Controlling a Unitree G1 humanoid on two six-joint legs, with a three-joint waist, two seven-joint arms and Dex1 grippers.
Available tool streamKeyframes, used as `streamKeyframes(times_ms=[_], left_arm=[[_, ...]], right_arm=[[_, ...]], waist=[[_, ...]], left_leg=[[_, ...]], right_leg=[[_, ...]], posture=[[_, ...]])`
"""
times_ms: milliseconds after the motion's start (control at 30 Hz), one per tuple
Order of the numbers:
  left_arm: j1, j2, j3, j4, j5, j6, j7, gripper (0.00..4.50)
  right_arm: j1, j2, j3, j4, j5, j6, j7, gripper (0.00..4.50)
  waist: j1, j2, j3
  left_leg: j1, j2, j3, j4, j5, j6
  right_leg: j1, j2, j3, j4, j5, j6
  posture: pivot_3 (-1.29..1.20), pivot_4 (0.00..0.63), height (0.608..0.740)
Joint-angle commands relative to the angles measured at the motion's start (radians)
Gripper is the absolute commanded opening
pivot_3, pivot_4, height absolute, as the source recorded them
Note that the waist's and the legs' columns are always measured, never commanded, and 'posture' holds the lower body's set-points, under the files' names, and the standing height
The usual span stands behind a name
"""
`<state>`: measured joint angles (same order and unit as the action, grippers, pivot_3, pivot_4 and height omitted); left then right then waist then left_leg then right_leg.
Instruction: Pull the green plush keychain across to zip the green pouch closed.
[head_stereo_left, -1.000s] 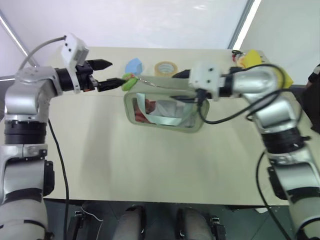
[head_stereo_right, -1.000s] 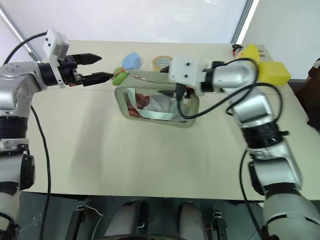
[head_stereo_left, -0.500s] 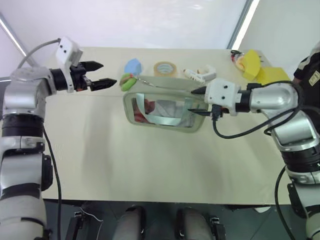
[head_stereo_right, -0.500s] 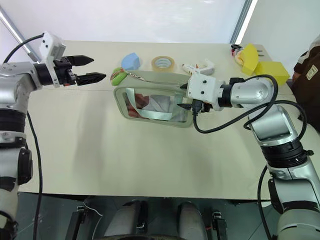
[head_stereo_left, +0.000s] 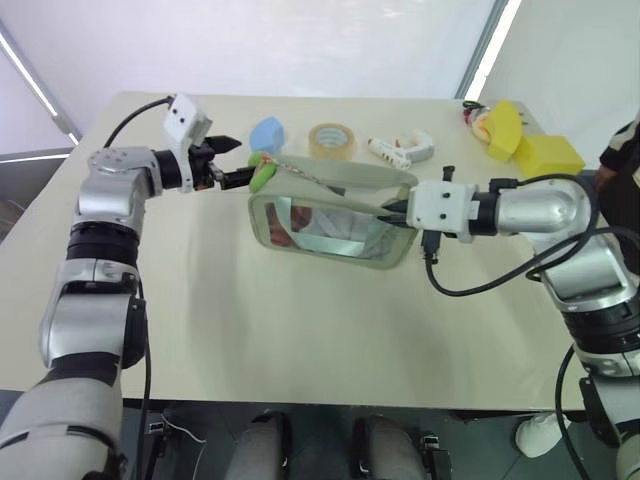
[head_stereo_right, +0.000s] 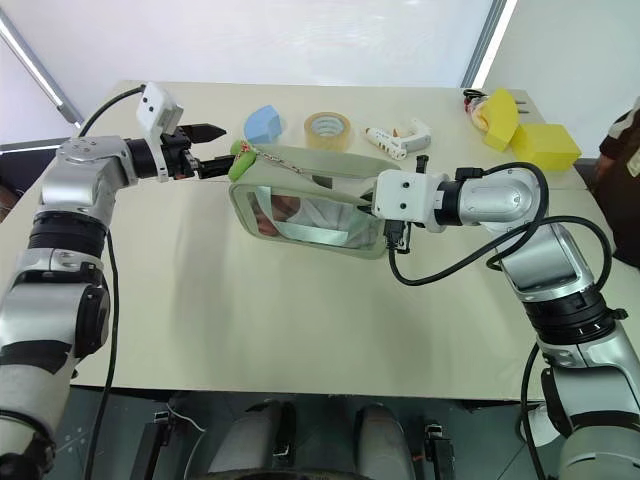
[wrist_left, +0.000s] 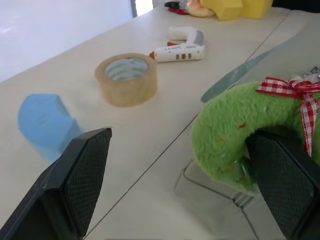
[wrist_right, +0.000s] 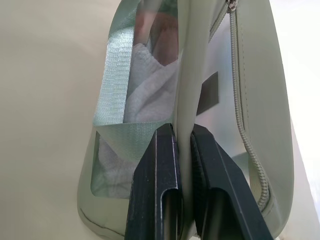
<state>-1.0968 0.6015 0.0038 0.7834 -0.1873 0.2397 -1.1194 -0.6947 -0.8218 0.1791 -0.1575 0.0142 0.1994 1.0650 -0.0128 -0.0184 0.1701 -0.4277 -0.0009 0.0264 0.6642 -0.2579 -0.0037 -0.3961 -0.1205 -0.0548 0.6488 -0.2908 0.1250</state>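
Observation:
The green pouch lies in the middle of the table, its clear window up and its zipper running along the far edge. The green plush keychain, with a red checked ribbon, sits at the pouch's far left corner. My left gripper is open, and the keychain sits between its fingers, close against one of them. My right gripper is shut on a fold of the pouch's fabric at its right end, also seen as the right gripper from the head.
Along the far side of the table lie a light-blue foam block, a roll of tape and a white glue gun. Yellow blocks sit at the far right corner. A person stands at the right edge.
My left gripper has moved right and down until its open fingers straddle the keychain. My right gripper has sunk to the pouch's right end and shut on its fabric.

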Motion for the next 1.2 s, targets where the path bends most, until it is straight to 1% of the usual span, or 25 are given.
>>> streamKeyframes(times_ms=[33, 167, 200, 233, 267, 367, 433, 467, 500, 633, 700, 767, 867, 933, 1000, 1067, 1100, 1167, 1200], left_arm=[[-0.018, -0.001, 0.001, -0.054, -0.013, 0.005, -0.042, 4.5], [-0.018, -0.007, 0.011, -0.066, -0.017, 0.013, -0.05, 4.5], [-0.015, -0.006, 0.014, -0.073, -0.022, 0.021, -0.057, 3.98], [-0.011, -0.003, 0.015, -0.082, -0.024, 0.025, -0.062, 3.64], [-0.009, 0.0, 0.016, -0.089, -0.025, 0.029, -0.067, 3.2], [-0.018, 0.015, 0.032, -0.096, -0.033, 0.04, -0.078, 1.67], [-0.039, 0.026, 0.047, -0.086, -0.04, 0.046, -0.075, 0.76], [-0.052, 0.031, 0.052, -0.081, -0.041, 0.05, -0.07, 0.19], [-0.069, 0.037, 0.06, -0.085, -0.055, 0.073, -0.08, 0.04], [-0.114, 0.044, 0.071, -0.155, -0.124, 0.164, -0.147, 0.04], [-0.122, 0.031, 0.064, -0.191, -0.143, 0.193, -0.165, 0.04], [-0.094, -0.004, 0.024, -0.255, -0.138, 0.197, -0.176, 0.04], [-0.058, -0.044, -0.027, -0.279, -0.088, 0.15, -0.149, 0.04], [-0.046, -0.065, -0.061, -0.262, -0.037, 0.089, -0.11, 0.04], [-0.053, -0.077, -0.068, -0.233, -0.01, 0.048, -0.076, 0.04], [-0.071, -0.084, -0.054, -0.2, -0.01, 0.03, -0.058, 0.7], [-0.078, -0.086, -0.05, -0.189, -0.013, 0.025, -0.056, 0.96], [-0.096, -0.079, -0.045, -0.174, -0.01, 0.01, -0.051, 1.89], [-0.108, -0.071, -0.043, -0.168, -0.007, 0.007, -0.045, 2.46]], right_arm=[[-0.012, 0.003, -0.007, -0.012, -0.004, 0.001, -0.002, 0.08], [-0.016, 0.006, -0.006, -0.003, -0.007, -0.004, -0.006, 0.08], [-0.017, 0.009, -0.006, -0.004, -0.004, -0.001, -0.007, 0.0], [-0.018, 0.012, -0.006, -0.005, -0.003, 0.003, -0.01, 0.0], [-0.019, 0.013, -0.007, -0.005, -0.002, 0.005, -0.01, 0.0], [-0.02, 0.015, -0.007, -0.002, -0.005, 0.007, -0.012, 0.0], [-0.022, 0.017, -0.007, 0.002, -0.008, 0.005, -0.014, 0.0], [-0.023, 0.018, -0.007, 0.006, -0.01, 0.003, -0.016, 0.0], [-0.025, 0.019, -0.007, 0.01, -0.012, 0.001, -0.019, 0.0], [-0.036, 0.026, -0.007, 0.032, -0.017, -0.01, -0.025, 0.0], [-0.043, 0.031, -0.003, 0.045, -0.021, -0.017, -0.027, 0.0], [-0.05, 0.038, -0.002, 0.055, -0.024, -0.024, -0.031, 0.0], [-0.057, 0.048, 0.001, 0.064, -0.031, -0.027, -0.034, 0.0], [-0.056, 0.054, 0.002, 0.062, -0.036, -0.024, -0.035, 0.0], [-0.053, 0.055, 0.001, 0.058, -0.038, -0.022, -0.032, 0.0], [-0.052, 0.054, -0.001, 0.057, -0.04, -0.02, -0.031, 0.0], [-0.052, 0.054, -0.001, 0.057, -0.04, -0.02, -0.03, 0.0], [-0.051, 0.054, -0.004, 0.058, -0.04, -0.019, -0.03, 0.0], [-0.051, 0.054, -0.005, 0.059, -0.04, -0.019, -0.03, 0.0]], waist=[[0.0, 0.0, 0.0], [0.001, 0.0, 0.0], [0.001, 0.0, 0.0], [0.0, 0.0, 0.0], [0.0, 0.0, 0.0], [-0.001, 0.0, 0.0], [-0.001, 0.0, 0.0], [-0.001, 0.0, 0.0], [-0.001, 0.0, 0.0], [-0.001, 0.0, 0.0], [-0.001, 0.0, 0.0], [-0.001, 0.0, 0.0], [-0.001, 0.0, 0.0], [-0.003, 0.0, 0.0], [-0.005, 0.0, 0.0], [-0.005, 0.0, 0.0], [-0.005, 0.0, 0.0], [-0.003, 0.0, 0.0], [-0.003, 0.0, 0.0]], left_leg=[[0.0, 0.0, 0.0, 0.0, 0.0, 0.0], [0.0, 0.0, 0.0, 0.0, 0.0, 0.0], [0.0, 0.0, 0.0, 0.0, 0.0, 0.0], [0.0, 0.0, 0.0, 0.0, 0.0, 0.0], [0.0, 0.0, 0.0, 0.0, 0.0, 0.0], [0.0, 0.0, 0.0, 0.0, 0.0, 0.0], [0.0, 0.0, 0.0, 0.0, 0.0, 0.0], [0.0, 0.0, -0.001, 0.0, 0.0, 0.0], [0.0, 0.0, -0.001, 0.0, 0.0, 0.0], [0.0, 0.0, -0.001, 0.0, 0.0, 0.0], [0.0, 0.0, -0.001, 0.0, 0.0, 0.0], [0.001, 0.0, -0.001, 0.0, 0.0, 0.0], [0.001, 0.0, -0.002, 0.0, 0.0, 0.0], [0.001, 0.0, -0.002, 0.0, 0.0, 0.0], [0.001, 0.0, -0.002, 0.0, 0.0, 0.0], [0.001, 0.0, -0.001, 0.0, 0.0, 0.0], [0.001, 0.0, -0.001, 0.0, 0.0, 0.0], [0.001, 0.0, -0.001, 0.0, 0.0, 0.0], [0.001, 0.0, -0.001, 0.0, 0.0, 0.0]], right_leg=[[0.0, 0.0, 0.0, 0.0, 0.0, 0.0], [0.0, 0.0, 0.0, 0.0, 0.0, 0.0], [0.0, 0.0, 0.0, 0.0, 0.0, 0.0], [0.0, 0.0, 0.0, 0.0, 0.0, 0.0], [0.0, 0.0, 0.0, 0.0, 0.0, 0.0], [0.0, 0.0, 0.0, 0.0, 0.0, 0.0], [0.0, 0.0, 0.0, 0.0, 0.0, 0.0], [0.0, 0.0, 0.0, 0.0, 0.0, 0.0], [0.0, 0.0, 0.0, 0.0, 0.0, 0.0], [0.0, 0.0, 0.0, 0.0, 0.0, 0.0], [0.0, 0.0, 0.0, 0.0, 0.0, 0.0], [0.001, 0.0, 0.0, 0.0, 0.0, 0.0], [0.001, 0.0, 0.0, 0.0, 0.0, 0.0], [0.001, 0.0, 0.0, 0.0, 0.0, 0.0], [0.0, 0.0, 0.0, 0.0, 0.0, 0.0], [0.0, 0.0, 0.0, 0.0, 0.0, 0.0], [0.0, 0.0, 0.0, 0.0, 0.0, 0.0], [0.0, 0.0, 0.0, 0.0, 0.0, 0.0], [0.0, 0.0, 0.0, 0.0, 0.0, 0.0]], posture=[[0.0, 0.15, 0.74], [0.0, 0.15, 0.74], [0.0, 0.15, 0.74], [0.0, 0.15, 0.74], [0.0, 0.15, 0.74], [0.0, 0.15, 0.74], [0.0, 0.15, 0.74], [0.0, 0.15, 0.74], [0.0, 0.15, 0.74], [0.0, 0.15, 0.74], [0.0, 0.15, 0.74], [0.0, 0.15, 0.74], [0.0, 0.15, 0.74], [0.0, 0.15, 0.74], [0.0, 0.15, 0.74], [0.0, 0.15, 0.74], [0.0, 0.15, 0.74], [0.0, 0.15, 0.74], [0.0, 0.15, 0.74]])
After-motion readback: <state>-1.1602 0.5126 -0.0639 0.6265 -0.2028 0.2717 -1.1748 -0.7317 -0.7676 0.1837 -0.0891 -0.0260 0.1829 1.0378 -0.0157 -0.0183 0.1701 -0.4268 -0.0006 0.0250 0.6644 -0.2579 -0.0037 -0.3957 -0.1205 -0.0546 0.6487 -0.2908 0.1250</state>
